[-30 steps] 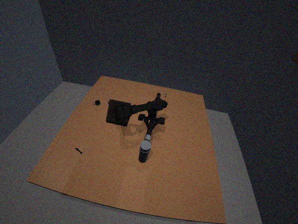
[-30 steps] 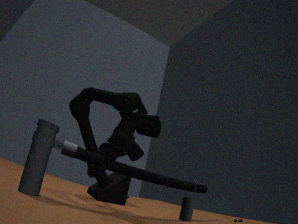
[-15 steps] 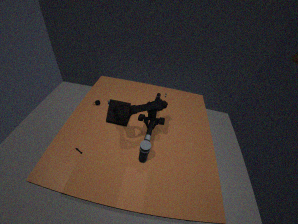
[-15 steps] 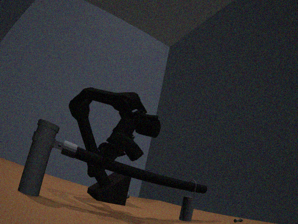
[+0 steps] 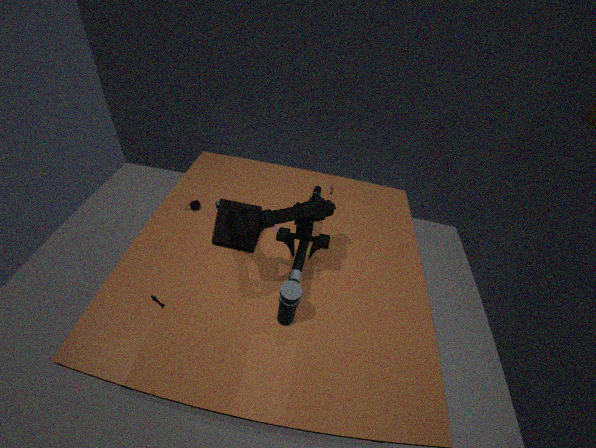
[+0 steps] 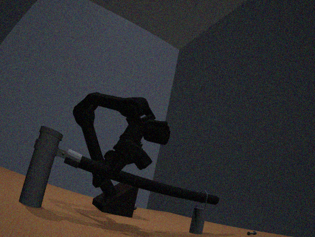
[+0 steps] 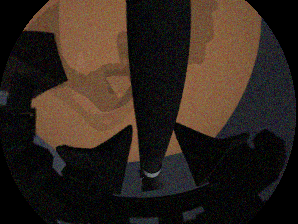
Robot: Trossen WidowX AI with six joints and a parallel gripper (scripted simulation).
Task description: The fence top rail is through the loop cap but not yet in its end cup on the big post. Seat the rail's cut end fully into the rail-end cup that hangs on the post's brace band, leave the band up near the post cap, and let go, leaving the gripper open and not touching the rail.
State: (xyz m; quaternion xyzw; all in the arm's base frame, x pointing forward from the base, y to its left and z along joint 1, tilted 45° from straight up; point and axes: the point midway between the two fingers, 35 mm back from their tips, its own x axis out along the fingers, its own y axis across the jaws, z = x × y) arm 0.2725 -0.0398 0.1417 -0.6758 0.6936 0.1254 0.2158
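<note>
The big grey post (image 5: 287, 311) (image 6: 37, 172) stands on the orange mat (image 5: 200, 350). The dark top rail (image 5: 301, 260) (image 6: 164, 188) (image 7: 156, 63) slopes from the post down through the loop cap on the small post (image 6: 196, 220). The rail's dark end (image 5: 295, 274) (image 6: 74, 154) meets the pale rail-end cup (image 6: 61, 152) just under the post cap (image 5: 290, 289) (image 6: 51, 131). How deep the rail end sits in the cup is too dark to tell. My gripper (image 5: 302, 242) (image 6: 101, 172) (image 7: 153, 127) straddles the rail at mid-length, with its fingers open and a small gap on each side.
The arm's dark base block (image 5: 235, 225) (image 6: 116, 203) stands behind the rail. A small dark round object (image 5: 195, 205) lies at the back left of the mat. A small bolt (image 5: 157, 300) (image 6: 251, 233) lies loose on the mat. The mat sits on a grey table (image 5: 60, 260).
</note>
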